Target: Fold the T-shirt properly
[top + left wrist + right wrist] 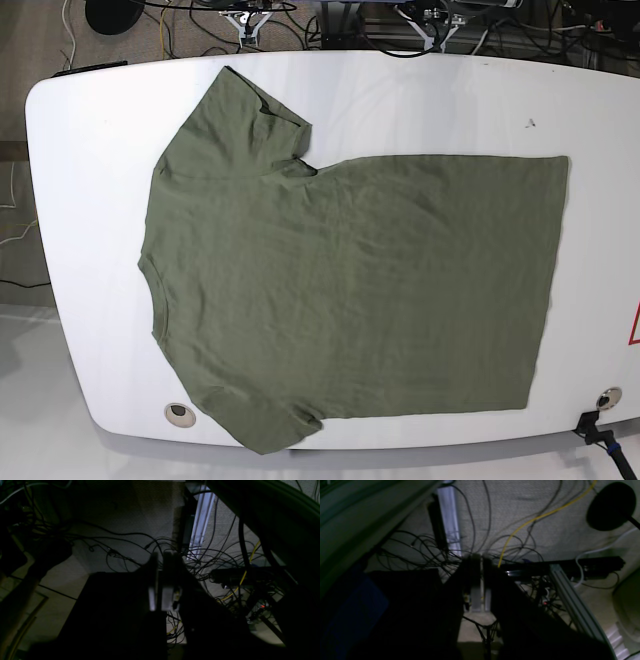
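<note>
The olive-green T-shirt (350, 285) lies spread flat on the white table (90, 150). Its neck faces left and its hem faces right. One short sleeve points to the far left corner and the other reaches the near edge. Both grippers show at the top edge of the base view. In the left wrist view my left gripper (160, 556) is shut with nothing in it, hanging over a dim floor full of cables. My right gripper (479, 558) is likewise shut and empty above the floor. Both are off the table, away from the shirt.
Black and yellow cables (215, 562) cover the floor behind the table, with a metal frame rail (572, 600) and a round dark stand base (611, 506). A curved table edge (357, 522) runs beside the right gripper. A round insert (178, 412) sits near the table's front left.
</note>
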Controlling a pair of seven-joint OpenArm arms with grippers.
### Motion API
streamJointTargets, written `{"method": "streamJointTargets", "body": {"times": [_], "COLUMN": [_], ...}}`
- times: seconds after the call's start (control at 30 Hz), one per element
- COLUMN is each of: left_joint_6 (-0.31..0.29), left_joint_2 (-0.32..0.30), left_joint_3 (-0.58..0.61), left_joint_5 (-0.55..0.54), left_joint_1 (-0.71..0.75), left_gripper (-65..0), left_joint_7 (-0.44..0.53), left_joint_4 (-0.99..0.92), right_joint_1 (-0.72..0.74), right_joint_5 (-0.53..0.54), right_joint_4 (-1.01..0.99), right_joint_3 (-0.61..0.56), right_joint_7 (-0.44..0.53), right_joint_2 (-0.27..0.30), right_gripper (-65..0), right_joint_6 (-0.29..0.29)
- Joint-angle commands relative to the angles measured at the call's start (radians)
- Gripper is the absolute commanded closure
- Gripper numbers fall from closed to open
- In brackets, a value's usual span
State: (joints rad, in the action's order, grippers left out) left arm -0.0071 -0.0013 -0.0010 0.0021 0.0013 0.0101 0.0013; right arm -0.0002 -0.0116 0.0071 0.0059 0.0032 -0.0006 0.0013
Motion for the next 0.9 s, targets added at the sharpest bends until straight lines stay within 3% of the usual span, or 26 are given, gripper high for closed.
{"method": "streamJointTargets", "body": {"times": [0.0, 0.87], "left_joint_6": [-0.003, 0.002], "left_joint_2": [0.0, -0.003], "left_joint_3": [-0.004, -0.008], "left_joint_5": [-0.003, 0.0], "left_joint_1": [-0.001, 0.016], "left_gripper": [0.0, 0.0], "left_joint_7": [0.008, 0.012], "left_joint_4": [0.015, 0.021], "right_joint_1": [0.0, -0.005], "right_joint_5": [0.002, -0.003], "right_joint_4": [-0.002, -0.007], "right_joint_3": [-0.004, -0.001], "right_joint_7": [0.011, -0.001], "right_joint_2": [0.0, 0.006], "right_gripper": [-0.9, -0.5], "right_joint_6": [0.003, -0.01]}}
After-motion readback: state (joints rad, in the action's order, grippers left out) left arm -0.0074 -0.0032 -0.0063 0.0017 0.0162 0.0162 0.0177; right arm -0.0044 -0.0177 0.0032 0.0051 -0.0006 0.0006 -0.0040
